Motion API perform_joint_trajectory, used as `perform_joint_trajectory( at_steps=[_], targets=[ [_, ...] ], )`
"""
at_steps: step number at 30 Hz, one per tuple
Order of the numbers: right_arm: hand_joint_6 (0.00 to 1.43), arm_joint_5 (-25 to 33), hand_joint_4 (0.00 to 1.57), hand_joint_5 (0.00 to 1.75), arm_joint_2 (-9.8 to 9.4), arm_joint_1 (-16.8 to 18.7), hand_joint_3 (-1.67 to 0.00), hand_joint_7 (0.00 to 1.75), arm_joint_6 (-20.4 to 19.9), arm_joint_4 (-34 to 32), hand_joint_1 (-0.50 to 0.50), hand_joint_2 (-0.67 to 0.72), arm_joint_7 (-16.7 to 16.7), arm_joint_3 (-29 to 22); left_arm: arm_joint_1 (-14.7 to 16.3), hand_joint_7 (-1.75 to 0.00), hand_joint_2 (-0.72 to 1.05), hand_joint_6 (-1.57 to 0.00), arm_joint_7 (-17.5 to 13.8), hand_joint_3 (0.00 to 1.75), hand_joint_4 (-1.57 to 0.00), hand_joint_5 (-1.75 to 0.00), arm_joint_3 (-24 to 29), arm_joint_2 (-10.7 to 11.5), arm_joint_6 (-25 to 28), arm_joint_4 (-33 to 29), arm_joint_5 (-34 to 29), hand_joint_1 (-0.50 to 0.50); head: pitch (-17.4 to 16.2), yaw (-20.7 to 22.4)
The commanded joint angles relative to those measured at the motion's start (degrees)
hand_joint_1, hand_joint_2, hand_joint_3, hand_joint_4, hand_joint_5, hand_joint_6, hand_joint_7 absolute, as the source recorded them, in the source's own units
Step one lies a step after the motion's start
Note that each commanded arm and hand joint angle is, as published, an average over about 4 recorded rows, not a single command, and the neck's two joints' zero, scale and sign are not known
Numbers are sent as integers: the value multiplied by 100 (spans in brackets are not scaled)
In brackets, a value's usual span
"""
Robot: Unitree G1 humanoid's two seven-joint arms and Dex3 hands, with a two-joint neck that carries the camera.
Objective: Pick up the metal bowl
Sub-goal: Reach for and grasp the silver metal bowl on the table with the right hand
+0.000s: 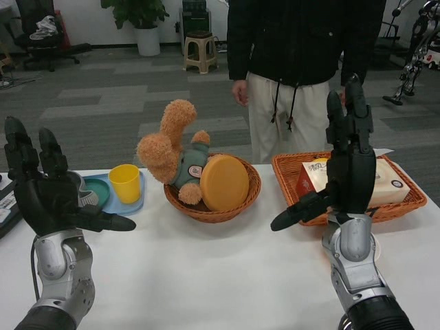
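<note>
White table (pixel 206 268): the metal bowl (pixel 85 194) is seen just behind the left hand (pixel 48 196), untouched; both it and the right hand (pixel 344 172) are held spread, empty.

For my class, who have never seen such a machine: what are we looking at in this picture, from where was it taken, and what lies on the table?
This is a humanoid robot's own view from its head. Its left hand and right hand are raised, open, holding nothing. On the white table lie a blue tray with a yellow cup, a round basket holding a plush toy and a yellow disc, and a rectangular basket of boxes. The metal bowl sits partly hidden behind the left hand. A person stands behind.
</note>
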Motion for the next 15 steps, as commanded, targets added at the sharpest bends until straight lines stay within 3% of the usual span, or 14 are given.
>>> perform_joint_trajectory(
  at_steps=[1, 7, 11, 15],
  targets=[
    [0, 31, 0, 0, -71, 144, 0, 0, 203, -328, -42, 53, -9, -126, 88, 0, -72, 0, 34, 9, 0, 0, 93, 65, -36, -65, -12, -50, -190, -190],
    [0, 442, 0, 0, -244, 379, 0, 0, 721, -915, -42, 50, 119, -219, 145, 0, -72, 0, 34, 9, 0, 0, 121, 74, -36, -65, -51, -50, -498, -542],
    [0, 837, 0, 0, -398, 717, 0, 0, 1359, -1547, -42, 47, 281, -456, 215, 0, -72, 0, 34, 9, 0, 0, 174, 82, -36, -60, -78, -50, -752, -710],
    [0, 859, 0, 0, -433, 1047, 0, 0, 2079, -2233, -42, 41, 510, -1005, 246, 0, -72, 0, 25, 9, 0, 0, 183, 96, -36, -56, -161, -50, -982, -1001]
  ],
)
